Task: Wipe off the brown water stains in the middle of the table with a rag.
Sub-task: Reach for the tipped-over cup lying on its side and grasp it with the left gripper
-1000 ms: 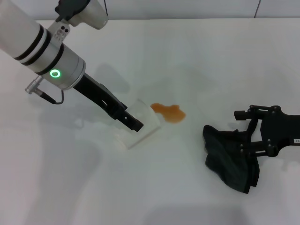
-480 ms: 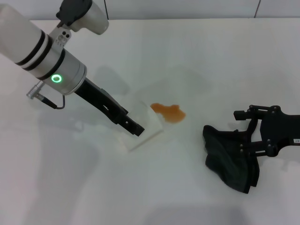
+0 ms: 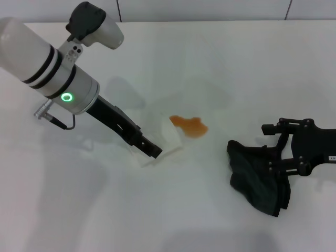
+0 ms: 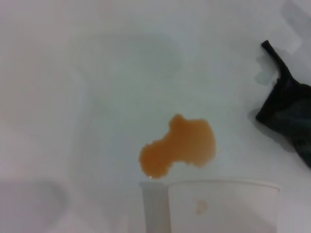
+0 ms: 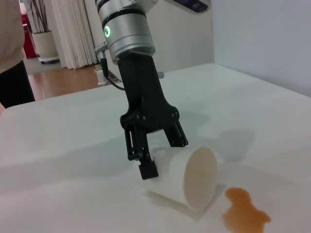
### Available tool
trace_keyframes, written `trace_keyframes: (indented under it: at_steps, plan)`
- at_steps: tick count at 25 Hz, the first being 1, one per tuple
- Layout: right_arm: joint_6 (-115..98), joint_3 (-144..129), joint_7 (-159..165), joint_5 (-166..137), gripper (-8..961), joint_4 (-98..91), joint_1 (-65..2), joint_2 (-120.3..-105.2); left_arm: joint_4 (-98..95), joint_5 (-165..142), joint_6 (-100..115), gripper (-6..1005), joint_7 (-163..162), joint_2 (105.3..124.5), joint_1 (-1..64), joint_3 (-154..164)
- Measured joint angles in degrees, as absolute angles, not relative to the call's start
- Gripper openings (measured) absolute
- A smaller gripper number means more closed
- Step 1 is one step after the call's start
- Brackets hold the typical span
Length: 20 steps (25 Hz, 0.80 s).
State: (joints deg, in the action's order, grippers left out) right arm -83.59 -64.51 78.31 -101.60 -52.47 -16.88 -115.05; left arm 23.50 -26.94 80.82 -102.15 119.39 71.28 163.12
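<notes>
Left gripper (image 3: 150,148) clamps a smooth white paper cup (image 3: 160,139) lying tipped on the glossy table (image 3: 157,210); brown water stains (image 3: 189,126) pool just beyond its mouth. Farther off, the right gripper (image 3: 273,157) sits open at the crumpled rag (image 3: 254,176).

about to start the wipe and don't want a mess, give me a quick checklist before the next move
1. Brown water stains in plain sight on the table: ok.
2. Rag in reach of the right gripper, which sits at it: ok.
3. Rag firmly gripped: not ok, the fingers are open.
4. Path from rag to stains free of objects: ok.
5. Cup away from the stains: not ok, it lies tipped on its side with its mouth right beside them.
6. Left gripper out of the wiping zone: not ok, it is on the cup next to the stains.
</notes>
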Motion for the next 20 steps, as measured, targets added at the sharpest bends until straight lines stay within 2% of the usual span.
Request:
trace_keyframes:
  at_steps: [20]
  plan:
    - [-83.7, -64.5, 78.4, -101.6, 871, -52.5, -16.7, -115.05, 23.3, -28.5, 80.7, 846, -101.9, 119.18, 72.0, 163.1]
